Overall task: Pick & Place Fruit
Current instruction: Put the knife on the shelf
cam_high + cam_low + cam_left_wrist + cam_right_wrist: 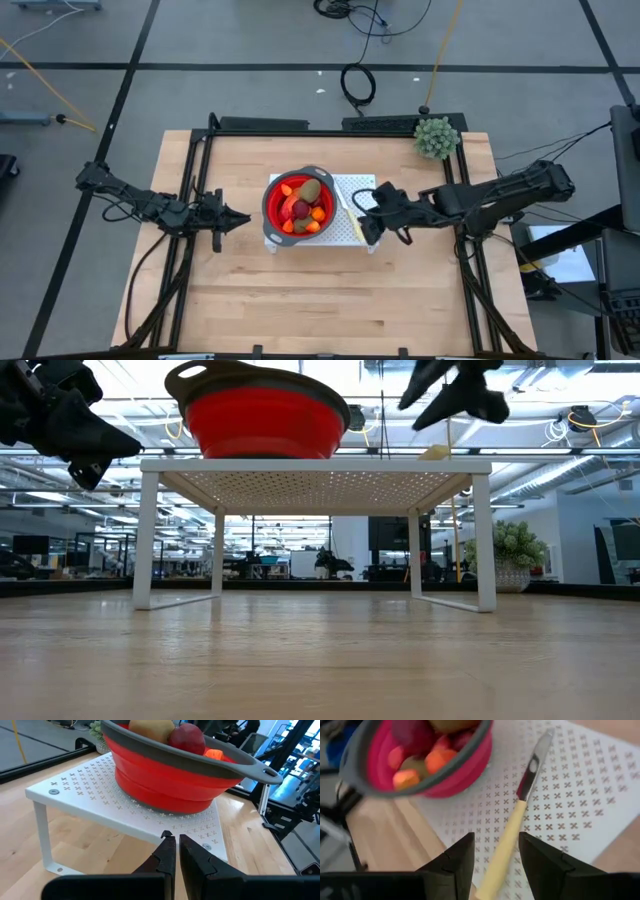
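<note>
The fruit (300,207) fills a red collapsible bowl (278,192) with a grey rim: a brown kiwi-like oval, a dark red ball and orange bits (420,762) show. The bowl stands on a white perforated stand (358,186). My left gripper (243,217) hovers shut at the stand's left corner (176,842), level with the bowl's wall (165,780). My right gripper (366,222) is open above the stand's right part. Its fingers stand on either side of the knife's (520,805) pale handle, clear of it (495,852).
The knife (349,213) lies flat on the stand beside the bowl, blade toward the far edge. A green bushy ball (437,137) sits at the table's far right corner. Bare wood lies in front of the stand (315,465) and under it.
</note>
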